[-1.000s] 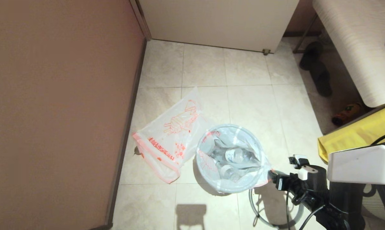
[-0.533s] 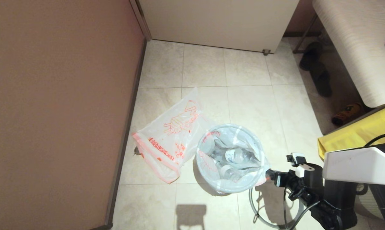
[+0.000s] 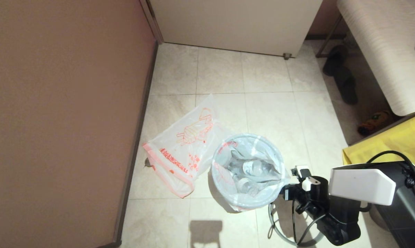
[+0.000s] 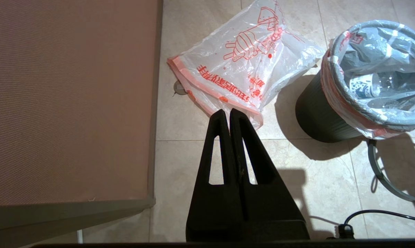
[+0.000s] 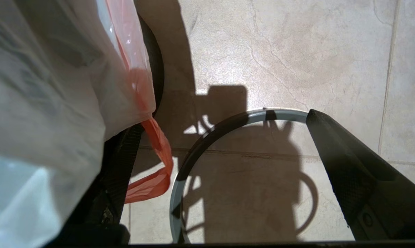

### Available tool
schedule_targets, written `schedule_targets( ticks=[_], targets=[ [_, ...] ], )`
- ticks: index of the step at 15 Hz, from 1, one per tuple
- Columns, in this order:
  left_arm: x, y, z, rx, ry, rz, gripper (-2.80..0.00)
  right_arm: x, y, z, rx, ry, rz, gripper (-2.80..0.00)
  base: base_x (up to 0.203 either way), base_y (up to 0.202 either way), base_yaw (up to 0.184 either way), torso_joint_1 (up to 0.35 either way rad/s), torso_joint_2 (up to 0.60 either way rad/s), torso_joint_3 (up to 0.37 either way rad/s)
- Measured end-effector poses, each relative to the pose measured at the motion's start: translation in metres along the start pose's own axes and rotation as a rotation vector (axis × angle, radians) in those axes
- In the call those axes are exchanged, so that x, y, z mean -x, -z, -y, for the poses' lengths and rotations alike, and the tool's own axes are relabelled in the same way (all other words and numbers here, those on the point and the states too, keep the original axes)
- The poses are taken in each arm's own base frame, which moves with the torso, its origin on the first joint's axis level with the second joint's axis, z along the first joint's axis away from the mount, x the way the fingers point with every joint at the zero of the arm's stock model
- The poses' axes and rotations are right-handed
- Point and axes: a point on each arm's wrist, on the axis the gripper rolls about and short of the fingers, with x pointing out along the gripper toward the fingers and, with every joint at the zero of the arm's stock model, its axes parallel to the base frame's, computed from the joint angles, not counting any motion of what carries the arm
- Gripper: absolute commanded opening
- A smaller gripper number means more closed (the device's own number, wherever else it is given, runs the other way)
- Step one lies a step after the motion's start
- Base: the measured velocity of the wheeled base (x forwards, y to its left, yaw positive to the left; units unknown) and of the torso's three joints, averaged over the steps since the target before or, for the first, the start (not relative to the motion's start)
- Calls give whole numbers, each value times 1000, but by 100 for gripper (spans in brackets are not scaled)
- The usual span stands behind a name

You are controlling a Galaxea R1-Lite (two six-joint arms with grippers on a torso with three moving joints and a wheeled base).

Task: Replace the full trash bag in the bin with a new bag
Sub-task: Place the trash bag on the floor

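Overhead, head view: the bin stands on the tiled floor, lined by the full trash bag, whose mouth is folded over the rim with clear bottles showing inside.
New bag, head view: the new bag lies flat on the floor just beside the bin, on its wall side, with the hand drawing facing up.
Right pincer, head view: the right pincer sits at the bin's rim on the robot's right, right against the overhanging plastic; from this view I cannot tell how its fingers stand.
Hoop, head view: the grey hoop lies on the floor under the right arm, off the bin.
Left wrist view: the left pincer hangs above the floor with its fingers pressed together, holding nothing; its tips line up with the pink hem of the new bag, and the bin with the full trash bag stands well apart to one side.
Right wrist view: the right pincer is spread wide; one finger is over the grey hoop, the other is tucked under the full trash bag beside its hanging pink-orange hem.
Grip, right wrist view: nothing is pinched.
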Motion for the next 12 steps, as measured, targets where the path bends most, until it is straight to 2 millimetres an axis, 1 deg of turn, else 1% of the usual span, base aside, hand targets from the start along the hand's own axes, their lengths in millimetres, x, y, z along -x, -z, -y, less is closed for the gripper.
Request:
schedule_targets(
  ticks=[4,7,10,11,12],
  targets=[
    [0,0,0,0,0,0,-280,-11,4,0,42,11,9,0,0,0,0,0,0,0],
    [0,0,0,-1,0,0,-280,-28,1,5,117,65,42,0,0,0,0,0,0,0],
    [0,0,0,-1,0,0,-280,-33,3,8,131,115,46,0,0,0,0,0,0,0],
    [0,0,0,-1,0,0,-280,-33,5,7,133,115,40,-280,0,0,0,0,0,0],
    [0,0,0,0,0,0,-280,-32,6,6,134,111,34,-280,0,0,0,0,0,0]
  ],
)
